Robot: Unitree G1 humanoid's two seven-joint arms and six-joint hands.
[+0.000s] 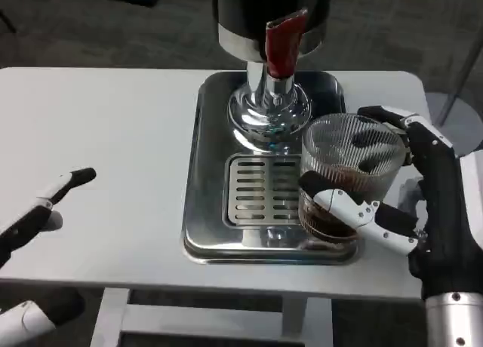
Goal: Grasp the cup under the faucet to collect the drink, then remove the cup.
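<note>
A ribbed clear glass cup with dark drink in its bottom is held in the air above the right edge of the steel drip tray, to the right of the slotted grate. My right hand grips the cup, thumb across its front and fingers behind it. The dispenser's red faucet lever and chrome base stand at the tray's back, left of the cup. My left hand hovers over the table's front left, fingers apart and holding nothing.
The white table spreads wide to the left of the tray. Only a narrow strip of table lies to the right of the cup before the edge. A round stand base sits on the floor at far right.
</note>
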